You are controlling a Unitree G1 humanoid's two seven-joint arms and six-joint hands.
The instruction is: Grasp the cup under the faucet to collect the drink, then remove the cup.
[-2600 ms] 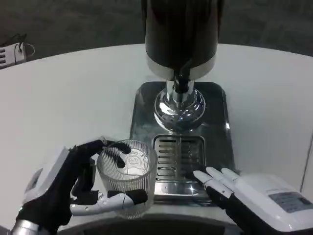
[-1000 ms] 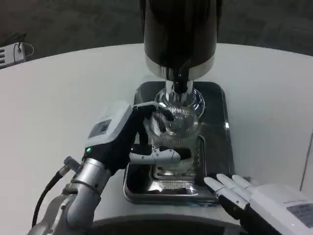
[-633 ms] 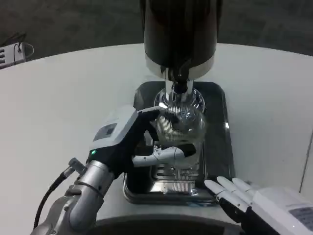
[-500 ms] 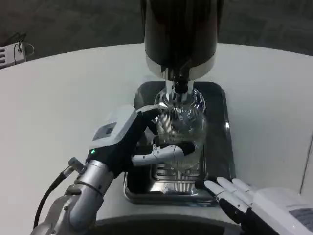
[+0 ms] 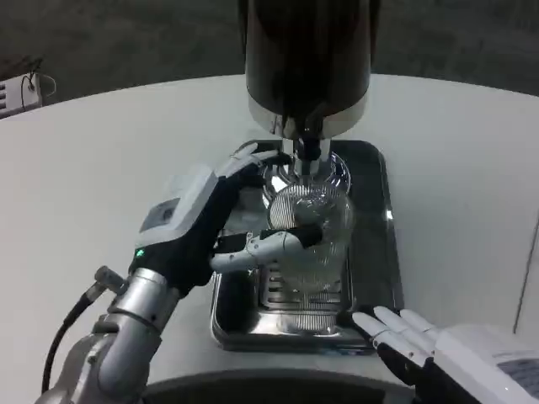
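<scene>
A clear ribbed glass cup (image 5: 310,225) stands upright on the drip grate (image 5: 295,296), right below the faucet (image 5: 309,150) of the dark drink dispenser (image 5: 307,59). My left hand (image 5: 195,220) is letting go of the cup from the left. Its thumb (image 5: 274,242) lies across the cup's front, and the other fingers (image 5: 253,160) are opening behind the rim. My right hand (image 5: 446,353) lies at the bottom right, off the tray's front corner, with its fingers stretched out and nothing in them. I cannot tell whether any liquid is in the cup.
The dispenser stands on a shiny metal tray (image 5: 379,219) in the middle of the white round table (image 5: 109,143). A black cable (image 5: 67,324) runs along my left forearm. Bare table lies to the left and right of the tray.
My left hand carried the cup from the table's front left onto the grate under the faucet. In the last half second the back of the hand swung left while the cup stayed put.
</scene>
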